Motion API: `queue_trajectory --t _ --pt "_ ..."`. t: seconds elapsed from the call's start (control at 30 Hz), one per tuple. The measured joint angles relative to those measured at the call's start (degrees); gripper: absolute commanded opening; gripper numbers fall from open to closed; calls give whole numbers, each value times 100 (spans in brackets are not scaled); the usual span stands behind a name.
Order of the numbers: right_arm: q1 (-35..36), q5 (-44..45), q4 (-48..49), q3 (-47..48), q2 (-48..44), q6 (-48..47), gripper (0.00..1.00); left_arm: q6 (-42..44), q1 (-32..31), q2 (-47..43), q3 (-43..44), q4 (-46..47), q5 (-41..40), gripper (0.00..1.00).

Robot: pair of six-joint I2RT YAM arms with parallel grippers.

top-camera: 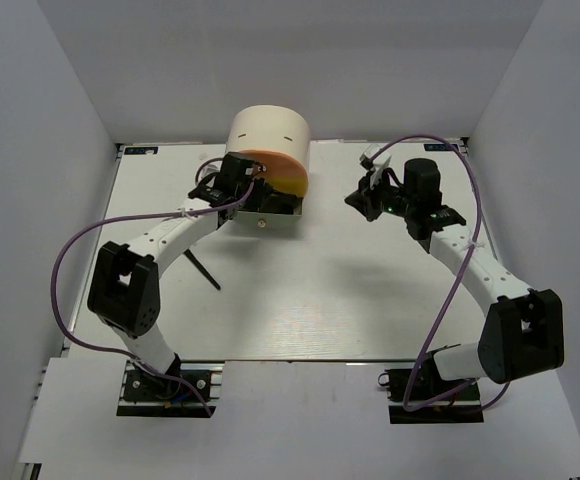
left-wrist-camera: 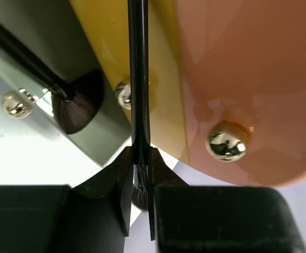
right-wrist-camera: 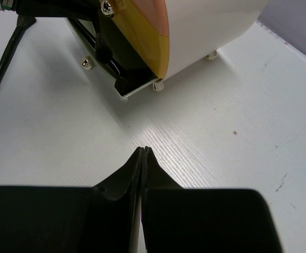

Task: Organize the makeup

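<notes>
A: What did the left wrist view show?

B: The left tool (left-wrist-camera: 140,158) was clamped on the thin black stick brush (left-wrist-camera: 138,79) right at its bristle end. The long handle ran up the centre of the frame, across the yellow drawer front (left-wrist-camera: 163,68).

A: What could have gone wrong?

B: With the grip so near one end, the handle looked free to swing or slide out. It could also have struck the yellow front or the small knob beside it, and so missed the open drawer (left-wrist-camera: 74,37) at upper left.

A: Was anything in that drawer?

B: Yes, the black fan brush (left-wrist-camera: 79,108) lay inside, its bristles near the drawer's corner. It took up room and might have been nudged by an incoming brush.

A: What else was nearby?

B: The orange drawer front (left-wrist-camera: 258,63) with its gold knob (left-wrist-camera: 226,141) filled the right of that frame. From above, the round cream box (top-camera: 268,128) stood at upper centre.

A: And the other arm?

B: The right tool (right-wrist-camera: 143,155) had its fingers pressed together on nothing, over bare tabletop (right-wrist-camera: 221,132), well apart from the box. A black stick (right-wrist-camera: 6,55) lay on the tabletop at upper left of that view; I could not tell what kind.
</notes>
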Motion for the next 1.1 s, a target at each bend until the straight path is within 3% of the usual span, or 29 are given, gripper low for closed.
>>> queue_trajectory --t 0.9,0.97,1.0,1.1 --pt "-151 -2 81 -186 -81 31 0 -568 -146 511 -111 -291 -535 0" --pt "-151 -2 79 -186 -81 31 0 -581 -146 560 -109 -295 -562 6" --pt "-151 -4 79 -186 -81 31 0 -586 -146 588 -105 -293 -584 17" --pt "-153 -2 79 -186 -83 31 0 -603 -144 625 -105 -293 -623 36"
